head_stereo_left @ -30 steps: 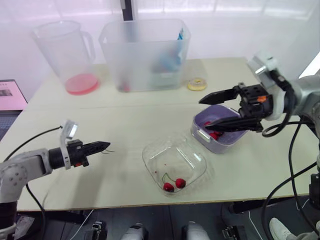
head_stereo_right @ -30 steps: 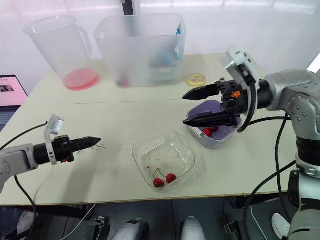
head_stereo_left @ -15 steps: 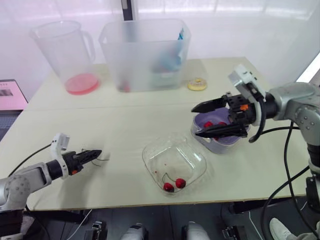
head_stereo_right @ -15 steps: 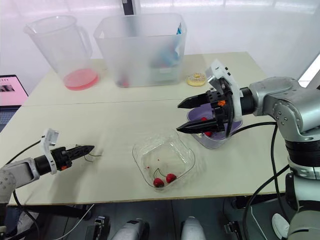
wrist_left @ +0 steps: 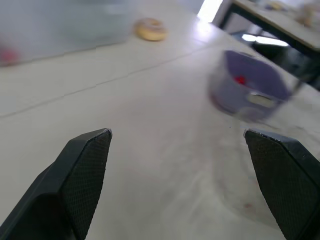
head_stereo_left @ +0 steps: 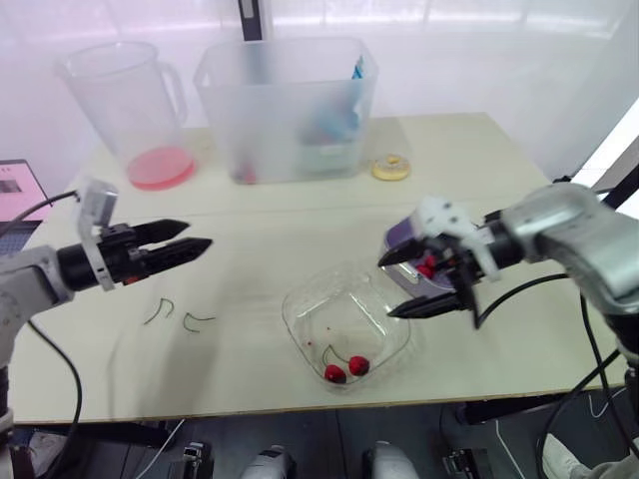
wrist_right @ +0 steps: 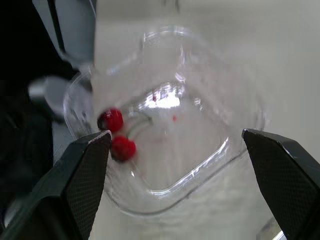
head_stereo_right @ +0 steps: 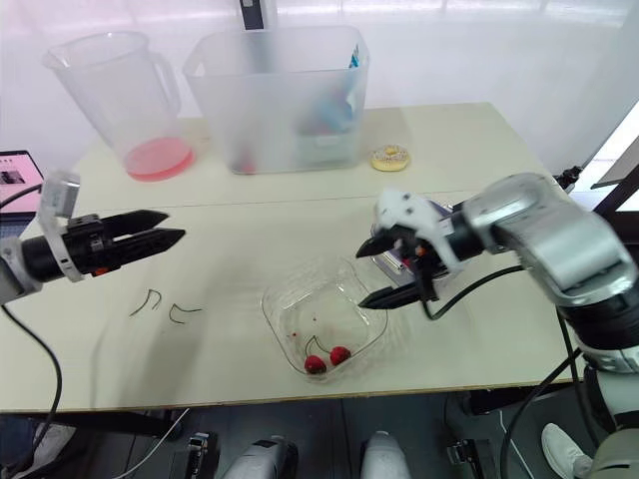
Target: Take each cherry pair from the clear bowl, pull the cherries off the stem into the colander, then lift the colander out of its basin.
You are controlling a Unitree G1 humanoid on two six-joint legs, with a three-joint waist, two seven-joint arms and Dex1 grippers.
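The clear bowl (head_stereo_left: 344,321) sits near the table's front edge with one cherry pair (head_stereo_left: 345,370) in it, stem still on. My right gripper (head_stereo_left: 387,287) hangs open just above the bowl's right rim, and the right wrist view looks down on the bowl (wrist_right: 170,150) and the cherry pair (wrist_right: 117,135). Behind that gripper stands the purple colander in its basin (head_stereo_left: 401,238), partly hidden, with red cherries inside (wrist_left: 240,80). My left gripper (head_stereo_left: 198,235) is open and empty, raised over the table's left side. Two bare stems (head_stereo_left: 175,313) lie on the table below it.
A clear pitcher (head_stereo_left: 135,105) with a pink base and a large translucent bin (head_stereo_left: 290,105) stand along the back. A yellow ring (head_stereo_left: 391,168) lies right of the bin. A laptop (head_stereo_left: 18,185) sits at the left edge.
My left gripper opened, leaving a stem on the table, and rose up and back. My right gripper swung from over the colander to the clear bowl's right rim.
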